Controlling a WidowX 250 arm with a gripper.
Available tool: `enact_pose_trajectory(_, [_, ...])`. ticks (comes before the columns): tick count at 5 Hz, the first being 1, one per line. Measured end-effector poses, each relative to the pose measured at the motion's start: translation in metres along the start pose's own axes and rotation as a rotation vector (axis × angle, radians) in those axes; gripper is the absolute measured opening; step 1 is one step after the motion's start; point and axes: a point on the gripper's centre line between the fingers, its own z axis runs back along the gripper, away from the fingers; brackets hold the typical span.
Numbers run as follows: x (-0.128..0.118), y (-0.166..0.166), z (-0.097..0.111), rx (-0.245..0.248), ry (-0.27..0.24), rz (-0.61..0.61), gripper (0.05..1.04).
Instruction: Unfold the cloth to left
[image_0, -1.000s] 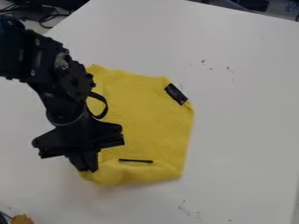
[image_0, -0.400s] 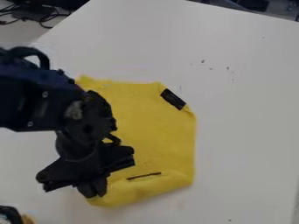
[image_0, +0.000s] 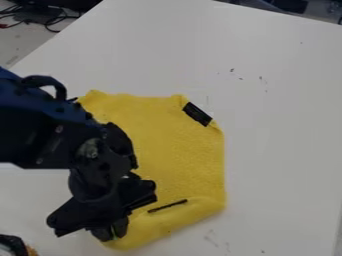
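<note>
We see the yellow cloth (image_0: 180, 150) lying on the white table (image_0: 284, 135), from the centre down to the lower left of the frame. The gripper (image_0: 111, 232) is down at its lower left corner, and the arm (image_0: 40, 130) covers part of its left side. We cannot tell whether the gripper is clamped on the cloth or released. We take it to be at that corner because a loose edge there would let it draw a folded layer out to the left. The rounded band along the bottom, with a thin dark strip (image_0: 167, 205) beside it, looks like a fold to us. The cloth's long axis runs roughly up and down the frame, its lower edge slanting down to the left; a black label (image_0: 197, 114) sits at its upper right corner.
</note>
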Motion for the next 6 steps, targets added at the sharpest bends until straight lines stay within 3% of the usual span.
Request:
enact_pose_trajectory(1, [0.007,0.001,0.001,0.033,0.046,-0.025,0.478])
enact_pose_trajectory(2, [0.012,-0.002,0.004,0.043,0.05,-0.047,0.788])
enact_pose_trajectory(3, [0.015,-0.004,0.011,0.071,0.067,-0.067,1.0])
enact_pose_trajectory(5, [0.025,-0.01,0.021,0.104,0.098,-0.121,0.999])
enact_pose_trajectory(6, [0.05,-0.024,0.018,0.114,0.093,-0.26,1.0])
